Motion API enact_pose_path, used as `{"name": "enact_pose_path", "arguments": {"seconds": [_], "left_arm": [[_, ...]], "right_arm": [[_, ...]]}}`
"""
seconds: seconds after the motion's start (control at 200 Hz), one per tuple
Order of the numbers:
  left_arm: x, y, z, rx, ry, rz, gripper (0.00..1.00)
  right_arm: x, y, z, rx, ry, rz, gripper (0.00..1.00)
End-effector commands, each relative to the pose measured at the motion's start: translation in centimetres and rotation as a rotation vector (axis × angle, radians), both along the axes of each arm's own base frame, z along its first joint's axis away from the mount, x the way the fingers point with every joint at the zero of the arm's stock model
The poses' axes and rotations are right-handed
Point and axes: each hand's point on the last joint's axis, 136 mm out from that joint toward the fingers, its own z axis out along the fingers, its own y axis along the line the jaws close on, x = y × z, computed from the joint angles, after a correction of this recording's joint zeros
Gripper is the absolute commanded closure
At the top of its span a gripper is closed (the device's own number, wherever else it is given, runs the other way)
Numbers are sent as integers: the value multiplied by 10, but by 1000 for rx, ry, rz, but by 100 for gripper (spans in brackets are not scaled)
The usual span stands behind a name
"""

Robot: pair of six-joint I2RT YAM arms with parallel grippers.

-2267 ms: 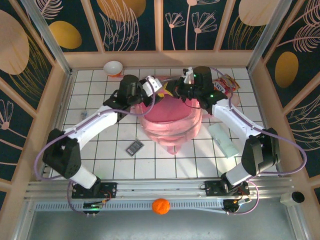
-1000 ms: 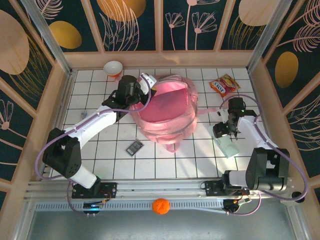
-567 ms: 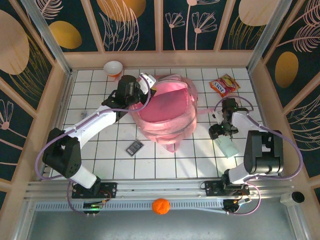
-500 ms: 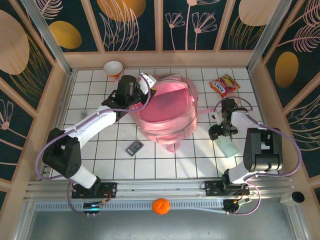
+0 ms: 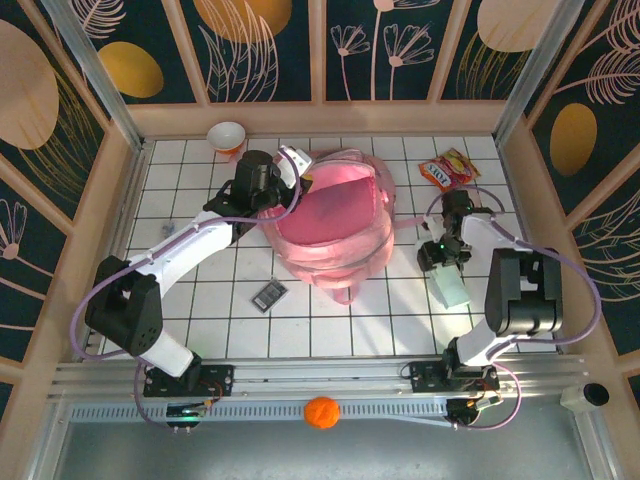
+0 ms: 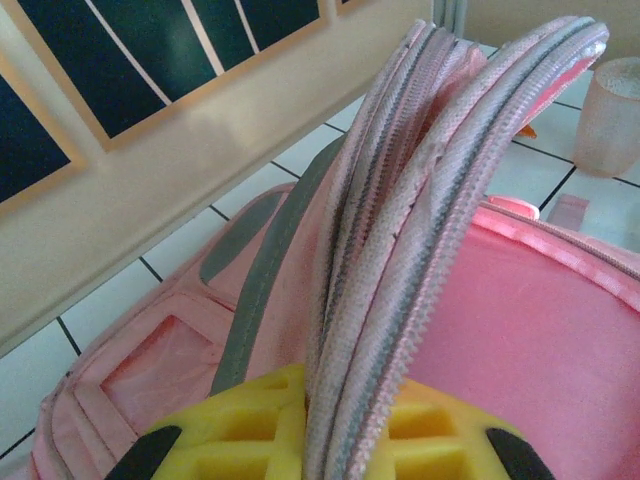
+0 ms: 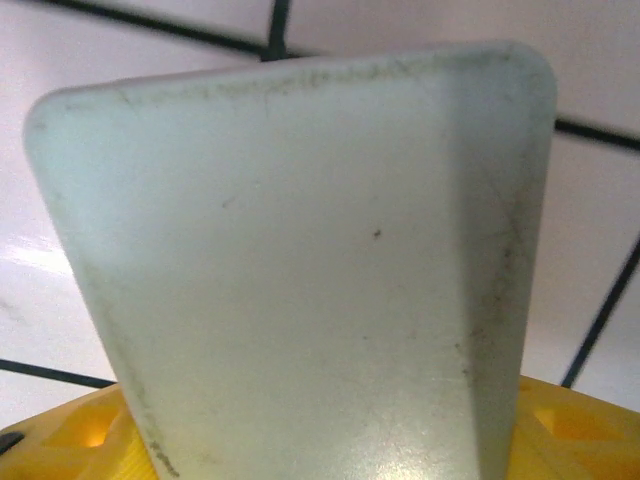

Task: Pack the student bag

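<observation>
Tabletop (image 5: 200, 310), left arm (image 5: 180, 245) outstretched toward bag (image 5: 335, 225)

Student bag (image 5: 335, 225) showing soft pink all over, zipper tape (image 6: 420, 200) running pink and grey in fine ribbed stripes. Table (image 5: 200, 300) gleaming white, dark grid lines crossing tiles. Walls (image 5: 130, 68) wearing deep navy with gold ovals and pale leaf outlines (quite a wallpaper). Bowl (image 5: 227, 135) showing white, touch of orange-red at edge. Snack packet (image 5: 449, 170) flashing red, orange, yellow. Ball (image 5: 321, 412) glowing orange. Pouch (image 7: 300, 250) looking frosted pale grey-green. Arms (image 5: 190, 250) showing white shells, black joints, lilac cables.
</observation>
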Motion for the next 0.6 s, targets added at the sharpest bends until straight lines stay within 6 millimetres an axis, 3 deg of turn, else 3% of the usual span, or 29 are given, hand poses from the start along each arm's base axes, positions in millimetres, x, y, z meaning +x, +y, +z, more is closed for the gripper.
{"name": "enact_pose_path", "arguments": {"seconds": [0.0, 0.225, 0.42, 0.52, 0.596], "left_arm": [[-3, 3, 54, -133, -78, 22, 100], [-4, 3, 61, -183, -25, 42, 100], [-8, -4, 70, -231, 13, 9, 100], [-9, -10, 76, -257, 30, -18, 100], [-11, -14, 80, -276, 40, -36, 100]], "right_arm": [[16, 21, 58, 102, -153, -18, 52], [32, 79, 170, 268, -532, 88, 56], [23, 142, 267, 505, -851, 299, 60], [3, 178, 294, 527, -978, 535, 63], [-16, 206, 292, 460, -1038, 756, 65]]}}
